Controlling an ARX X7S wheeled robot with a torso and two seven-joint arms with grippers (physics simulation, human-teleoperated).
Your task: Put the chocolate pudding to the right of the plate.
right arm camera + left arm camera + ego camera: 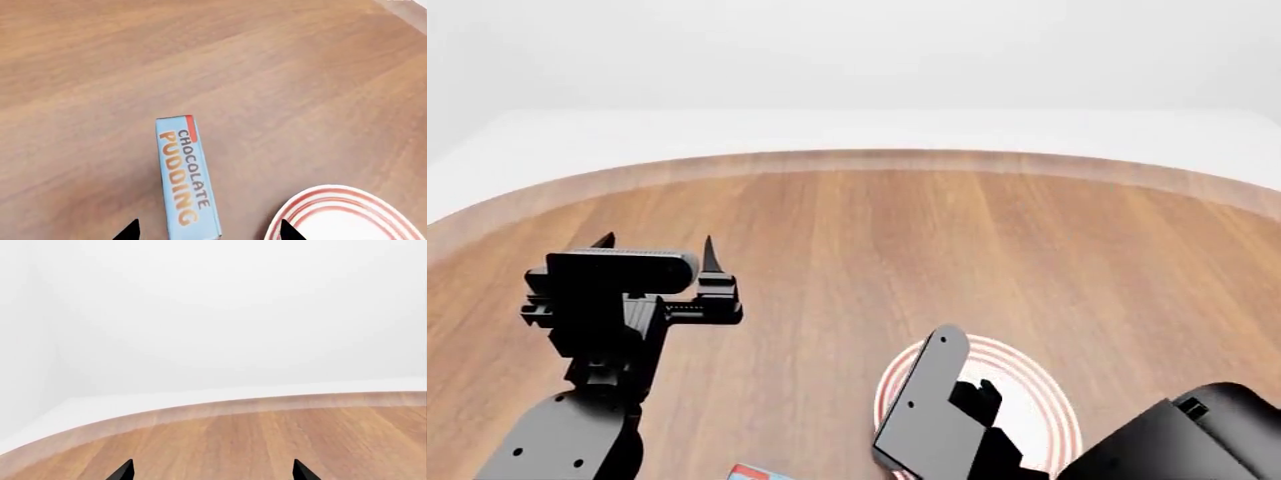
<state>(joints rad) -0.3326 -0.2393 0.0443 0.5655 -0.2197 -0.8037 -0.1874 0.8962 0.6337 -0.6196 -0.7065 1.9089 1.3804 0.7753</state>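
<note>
The round wooden tabletop point(961, 240) spreads wide and bare toward its curved far edge, with plenty of open wood around both arms. The plate point(1034, 395) sits near the robot, largely covered in the head view by the right arm. Just left of it stands the pudding point(187, 175), blue top face up, its long axis running from the right pincer point(208, 231) out across the wood, lettering reading along that line. The carton's near end lies between that pincer's two spread tips, which hold nothing. The left pincer point(657, 252) hovers well apart on the left, tips spread and empty, over bare wood.
</note>
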